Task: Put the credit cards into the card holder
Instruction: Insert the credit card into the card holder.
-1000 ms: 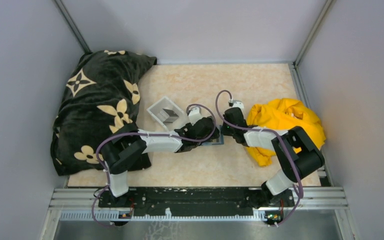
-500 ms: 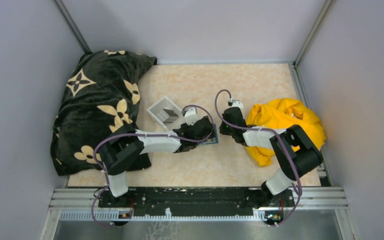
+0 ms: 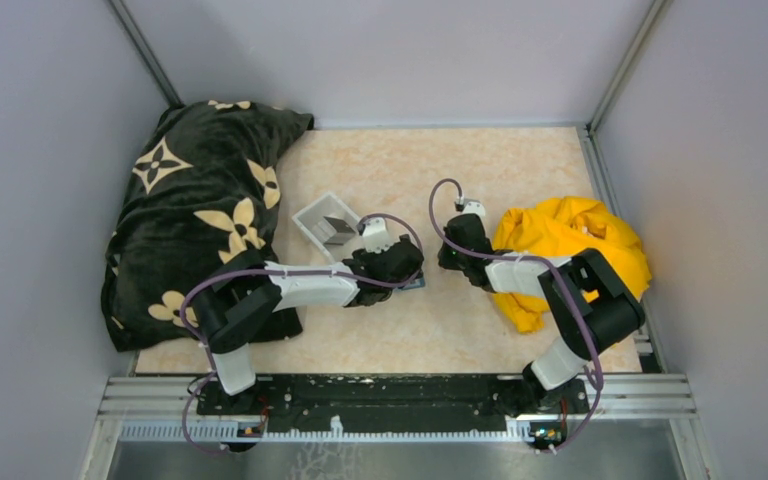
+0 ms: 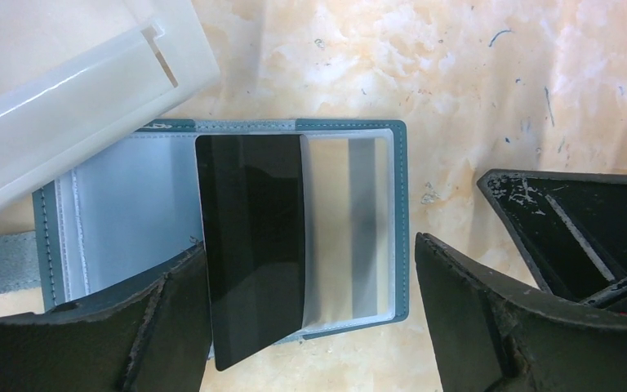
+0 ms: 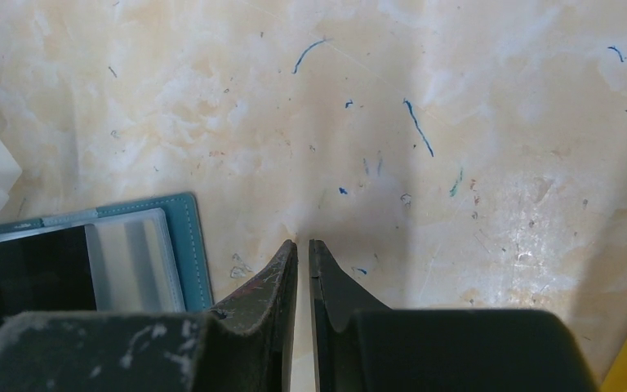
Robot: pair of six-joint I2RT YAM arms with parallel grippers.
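- The left claw [image 4: 310, 249] is spread over the holder [image 4: 400, 204]; the right claw [image 5: 303, 245] is pressed together, empty.
- The card [image 4: 249, 237] is judged stiff and slick, best pinched at its protruding edge.

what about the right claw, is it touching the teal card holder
Apart. The left wrist view shows a strip of bare table between the card holder and the right claw, whose shut tips sit off to its side.

This looks like a robot lab's test cell. Plain grey panels [image 3: 50, 120] wall in a marble-look table [image 3: 480, 150]. Two cabled arms [image 3: 310, 285] are bolted to a metal rail [image 3: 660, 395]. A blanket [image 3: 200, 200] and a yellow cloth [image 3: 570, 235] lie bunched on top.
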